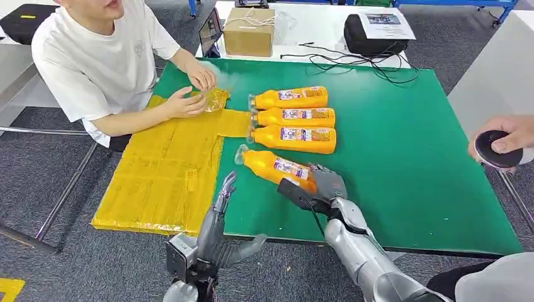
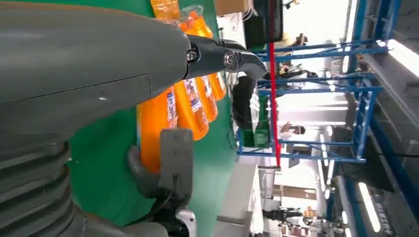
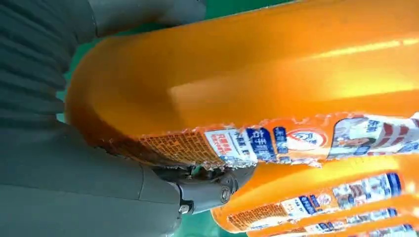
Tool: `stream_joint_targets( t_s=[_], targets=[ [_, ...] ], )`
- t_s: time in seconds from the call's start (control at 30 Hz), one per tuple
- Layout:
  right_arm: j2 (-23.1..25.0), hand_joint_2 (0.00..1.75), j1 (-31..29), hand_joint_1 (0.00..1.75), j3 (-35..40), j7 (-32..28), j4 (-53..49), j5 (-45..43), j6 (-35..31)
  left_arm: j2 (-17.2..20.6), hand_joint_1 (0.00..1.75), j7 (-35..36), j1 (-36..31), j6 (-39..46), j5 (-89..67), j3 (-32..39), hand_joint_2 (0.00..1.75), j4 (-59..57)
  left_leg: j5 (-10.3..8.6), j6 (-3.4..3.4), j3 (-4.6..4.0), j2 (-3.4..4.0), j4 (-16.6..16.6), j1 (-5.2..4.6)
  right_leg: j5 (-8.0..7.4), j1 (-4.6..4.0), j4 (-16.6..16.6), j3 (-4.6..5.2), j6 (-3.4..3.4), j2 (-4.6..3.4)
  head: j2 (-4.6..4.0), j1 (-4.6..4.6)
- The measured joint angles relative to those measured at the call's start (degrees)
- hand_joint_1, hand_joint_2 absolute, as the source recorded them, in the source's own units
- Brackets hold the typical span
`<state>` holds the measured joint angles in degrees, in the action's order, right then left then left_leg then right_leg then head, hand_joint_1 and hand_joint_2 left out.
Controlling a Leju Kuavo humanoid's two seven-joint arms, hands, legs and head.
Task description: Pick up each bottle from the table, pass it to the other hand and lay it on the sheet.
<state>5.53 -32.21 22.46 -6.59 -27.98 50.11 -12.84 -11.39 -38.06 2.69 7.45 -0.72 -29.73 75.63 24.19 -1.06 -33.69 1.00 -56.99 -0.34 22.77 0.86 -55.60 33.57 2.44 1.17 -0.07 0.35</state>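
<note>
The right hand [image 1: 318, 185] grips the nearest bottle [image 1: 277, 167] at its base; its neck points toward the sheet [image 1: 164, 182], where the spread left hand [image 1: 220, 207] waits beside it.

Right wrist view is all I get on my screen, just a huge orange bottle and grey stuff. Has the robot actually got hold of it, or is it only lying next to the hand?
Observer: The head view shows the right hand wrapped round the base of the nearest bottle, which seems to lie on the green table.
Operator: Are there more bottles?
Observer: Yes, three more bottles lie side by side just beyond it, caps toward the yellow sheet.
Operator: Where is the other hand?
Observer: The left hand is at the table's near edge, by the sheet, fingers apart and holding nothing.
Operator: Anyone nearby?
Observer: A person sits at the sheet's far end, hands on it.
</note>
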Motion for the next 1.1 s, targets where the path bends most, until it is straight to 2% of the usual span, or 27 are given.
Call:
stream_joint_targets(
  t_s=[0.1, 0.23, 0.33, 0.4, 0.5, 0.83, 0.97, 1.1],
  targets=[
    [-0.2, 1.75, 1.7, 1.75, -3.3, -8.9, -0.1, -9.1, 5.3, 0.0, 0.0, -1.1, 0.1, -0.9, 0.9, 0.0, 1.75, -0.3, 0.21, 0.11, 0.27, 0.15, 0.0, 0.02, 0.03, -0.02, 0.0, -0.25, -0.01, -0.13, 0.0, 0.02],
    [0.5, 1.75, 7.5, 1.75, -8.0, -19.6, -2.7, -21.0, 12.6, 0.3, 0.0, -0.7, 1.1, -2.5, 4.8, 0.0, 1.75, -0.4, 0.67, 0.09, 1.06, 0.29, 0.0, 0.04, 0.42, -0.07, 0.0, -0.66, -0.18, -0.2, 0.0, 0.02],
    [1.4, 1.75, 12.3, 1.75, -11.0, -23.2, -5.4, -29.5, 18.4, 1.0, 0.0, -1.6, 2.2, -0.6, 2.4, -0.5, 1.75, -0.4, 1.03, -0.02, 1.37, 0.26, 0.1, 0.07, 0.77, -0.09, 0.0, -0.84, -0.19, -0.2, 0.0, 0.0],
    [2.1, 1.75, 14.2, 1.75, -12.6, -23.7, -7.0, -31.6, 19.4, 1.3, 0.0, -1.6, 2.6, -0.1, 2.3, -0.9, 1.75, -0.4, 0.98, 0.05, 1.35, 0.31, 0.1, 0.07, 0.75, -0.09, 0.0, -1.23, -0.21, -0.22, 0.0, 0.0],
    [2.9, 1.75, 16.3, 1.75, -13.7, -23.8, -8.9, -34.4, 20.1, 1.5, 0.0, -0.3, 3.2, -0.4, 6.0, -0.9, 1.75, -0.4, 0.89, 0.1, 1.38, 0.39, 0.0, 0.11, 0.72, -0.09, 0.0, -1.3, -0.21, -0.24, 0.0, 0.0],
    [4.7, 1.75, 23.4, 1.75, -13.3, -21.2, -19.1, -40.1, 18.4, 1.7, 0.0, 7.1, 4.4, -1.4, 17.8, 0.4, 1.75, -0.1, 0.94, 0.07, 0.95, 0.34, 0.0, 0.08, 0.76, -0.06, 0.0, -0.97, -0.18, -0.22, 0.0, 0.0],
    [4.9, 1.75, 26.3, 1.75, -10.7, -19.7, -24.4, -40.8, 18.1, 1.7, 0.0, 8.9, 4.8, -1.6, 21.9, 1.0, 1.75, 0.5, 0.93, 0.07, 0.78, 0.3, 0.0, 0.08, 0.75, -0.07, 0.0, -0.83, -0.18, -0.22, 0.0, 0.0],
    [4.8, 1.75, 28.5, 1.75, -4.8, -18.6, -28.8, -36.6, 16.9, 1.7, 0.0, 7.5, 4.6, -1.8, 20.1, 1.0, 1.75, 2.0, 0.9, 0.08, 0.6, 0.33, 0.0, 0.08, 0.74, -0.07, 0.0, -0.62, -0.18, -0.22, 0.0, 0.0]
  ],
)
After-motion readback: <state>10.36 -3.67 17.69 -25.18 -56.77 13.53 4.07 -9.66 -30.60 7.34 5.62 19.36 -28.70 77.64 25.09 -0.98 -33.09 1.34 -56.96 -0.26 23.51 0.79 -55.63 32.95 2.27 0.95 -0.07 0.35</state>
